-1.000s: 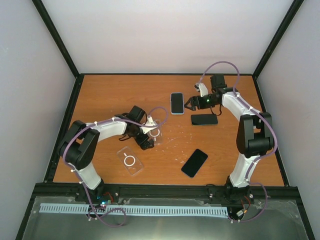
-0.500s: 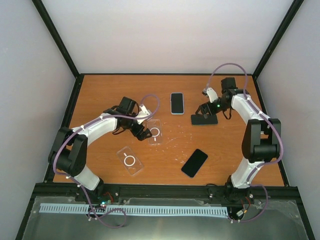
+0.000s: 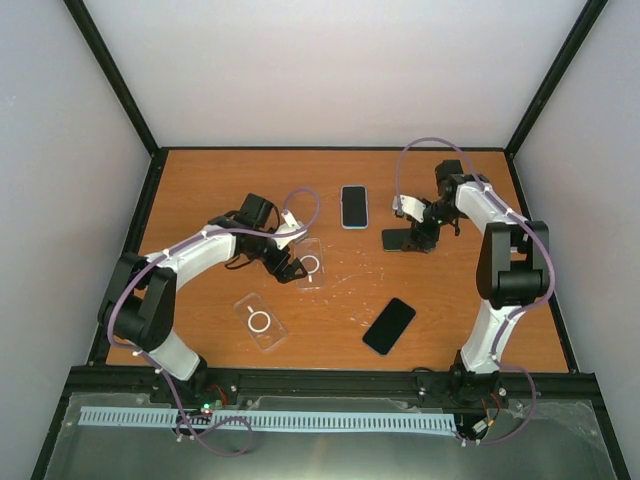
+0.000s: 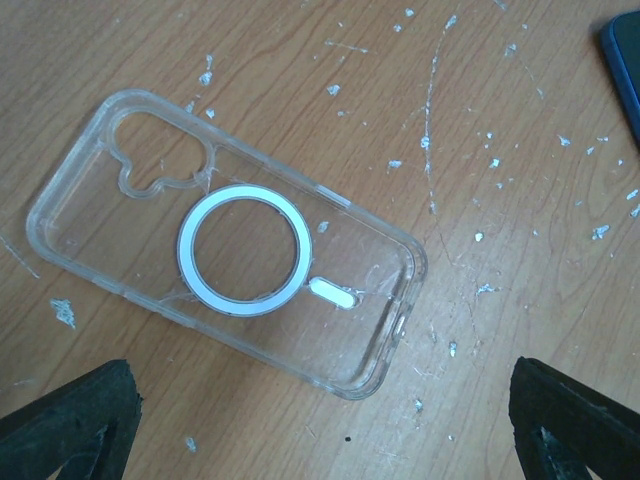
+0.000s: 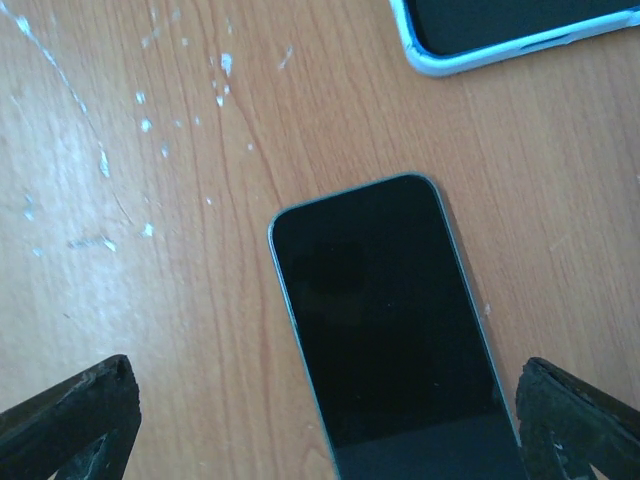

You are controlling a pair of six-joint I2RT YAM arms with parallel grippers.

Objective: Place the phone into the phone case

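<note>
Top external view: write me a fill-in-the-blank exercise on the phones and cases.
The table holds ___ phones. The clear case under the left hand bears a white ___. The right hand hangs over a bare phone; the cased phone beside it has a light ___ rim.
Missing: three; ring; blue.

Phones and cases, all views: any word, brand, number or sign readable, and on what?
No readable text.
The clear case shows only a plain white ring, no lettering.
The black phone has a dark, blank screen.
The blue-edged phone, front phone and second case are too small in the top view to tell.
</note>
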